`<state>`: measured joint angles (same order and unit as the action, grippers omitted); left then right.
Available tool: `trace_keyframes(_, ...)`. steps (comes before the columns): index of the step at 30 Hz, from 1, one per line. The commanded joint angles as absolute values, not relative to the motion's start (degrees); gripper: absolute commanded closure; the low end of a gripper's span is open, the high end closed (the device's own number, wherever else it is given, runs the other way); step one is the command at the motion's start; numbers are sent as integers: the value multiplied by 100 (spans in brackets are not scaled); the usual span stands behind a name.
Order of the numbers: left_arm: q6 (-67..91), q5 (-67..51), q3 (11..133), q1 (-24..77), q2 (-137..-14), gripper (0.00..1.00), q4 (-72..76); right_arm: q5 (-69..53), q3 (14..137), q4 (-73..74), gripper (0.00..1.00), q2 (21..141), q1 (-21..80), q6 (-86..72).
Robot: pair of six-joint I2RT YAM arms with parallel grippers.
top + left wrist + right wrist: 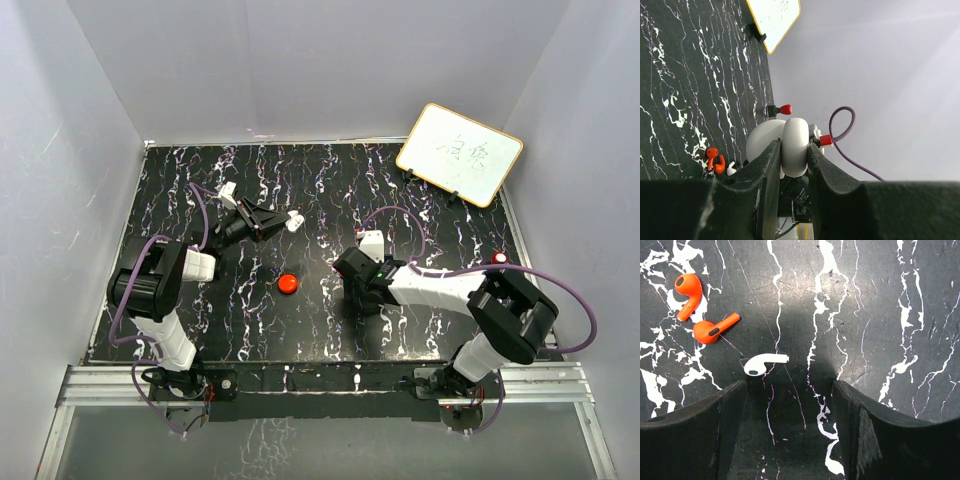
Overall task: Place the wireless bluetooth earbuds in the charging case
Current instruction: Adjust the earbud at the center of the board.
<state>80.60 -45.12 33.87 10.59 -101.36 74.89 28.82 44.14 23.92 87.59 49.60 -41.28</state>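
the black marble table [180,170] has white veins and carries both arms at its near edge. a whiteboard [459,153] with a yellow frame stands at the far right corner, well beyond the right gripper.

the left gripper [283,220] is stretched over the middle of the table, and its two fingers are pressed on a white rounded case [795,147], one finger on each side. the case is lifted off the table in this grip.

the right gripper [788,385] points down to the table with its fingers wide apart and nothing between them.

the red charging case [288,284] lies flat on the table, on the near side of the left gripper and to the left of the right gripper, apart from both. i cannot tell if its lid is up or down.

the red earbuds [710,330] lie close together on the table, ahead of the right gripper and out past its left finger. nothing touches them. a white earbud [765,363] lies just ahead of the gap between the right fingers, nearer to the left one.
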Motion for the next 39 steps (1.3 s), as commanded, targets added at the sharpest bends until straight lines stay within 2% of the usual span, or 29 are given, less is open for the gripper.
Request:
trace_keyframes(1,8048,-4632,3463,1028,-10095,100,7752,3033,4359,3067,32,8983,5001,-4168)
trace_keyframes(18,8114,-4635,3425,1028,-10059,100,7840,3217,4401,2816,31,9123,4581,-4049)
trace_keyframes(33,8111,-4634,3377,1019,-10049,100,7851,2903,4597,2261,31,9463,3760,-3551)
trace_keyframes(39,8130,-4639,3368,1019,-10072,100,7901,2382,4345,1625,31,8721,3755,-3254)
